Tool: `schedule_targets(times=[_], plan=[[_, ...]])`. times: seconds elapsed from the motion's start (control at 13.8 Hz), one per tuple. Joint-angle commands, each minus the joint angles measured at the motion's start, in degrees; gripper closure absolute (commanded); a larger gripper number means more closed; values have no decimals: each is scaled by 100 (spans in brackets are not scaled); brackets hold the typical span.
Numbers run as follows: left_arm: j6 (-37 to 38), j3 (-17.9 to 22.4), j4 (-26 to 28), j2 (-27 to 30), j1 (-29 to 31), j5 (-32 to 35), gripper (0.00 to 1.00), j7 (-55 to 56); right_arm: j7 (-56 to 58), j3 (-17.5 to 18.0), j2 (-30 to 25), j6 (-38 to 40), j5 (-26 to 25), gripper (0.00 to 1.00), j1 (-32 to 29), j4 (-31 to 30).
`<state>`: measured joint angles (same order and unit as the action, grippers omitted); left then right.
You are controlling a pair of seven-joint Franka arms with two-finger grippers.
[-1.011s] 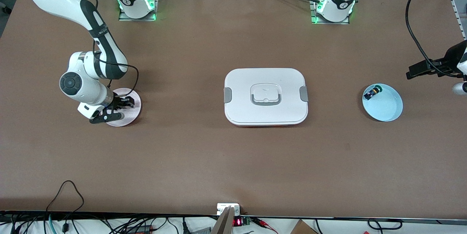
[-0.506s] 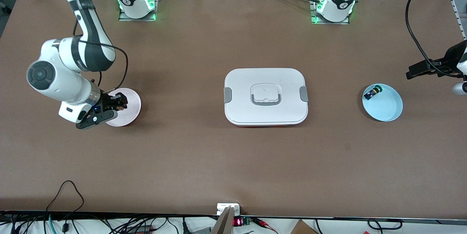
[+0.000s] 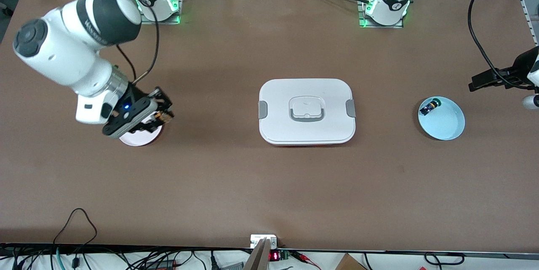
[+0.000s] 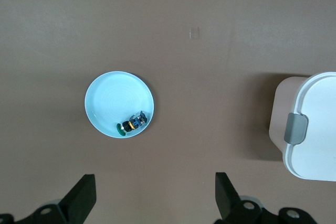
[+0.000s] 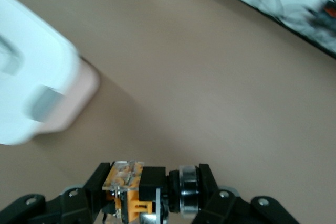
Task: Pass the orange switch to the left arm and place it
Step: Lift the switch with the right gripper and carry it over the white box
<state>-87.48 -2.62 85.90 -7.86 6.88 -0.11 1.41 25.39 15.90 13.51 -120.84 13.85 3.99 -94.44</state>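
Note:
The orange switch, a small black part with an orange body and a silvery ring, is pinched between the fingers of my right gripper. That gripper hangs in the air over the edge of a pink plate, toward the right arm's end of the table. The white box sits closed at the table's middle. My left gripper is open and empty, up over the table near a light blue plate. The left arm waits there.
On the blue plate's rim lies a small black part with a green cap. Both arm bases stand farthest from the front camera. Cables hang along the table's near edge.
My right gripper has risen off the pink plate with the switch in it and swung a little toward the box. The left arm has not moved.

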Motion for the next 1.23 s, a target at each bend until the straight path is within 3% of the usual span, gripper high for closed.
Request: schedule_targets(times=[0.0, 0.14, 0.43, 0.79, 1.16], plan=[[108, -10, -153, -49, 6, -77, 0, 35, 456, 342, -85, -10, 749, 77, -30, 153], [100, -2, -144, -58, 6, -69, 0, -26, 1096, 632, -85, -395, 1128, 77, -30, 163], [117, -2, -135, -49, 15, -234, 0, 17, 1958, 713, -15, -1115, 2084, 77, 303, 154], [355, 42, 110, -242, 208, -2839, 0, 280, 3073, 713, 249, -1863, 3823, 77, 901, 180], [-312, -27, 1567, -383, 129, -6618, 0, 826, 5534, 713, 600, -1917, 6354, 77, 1016, 461]])
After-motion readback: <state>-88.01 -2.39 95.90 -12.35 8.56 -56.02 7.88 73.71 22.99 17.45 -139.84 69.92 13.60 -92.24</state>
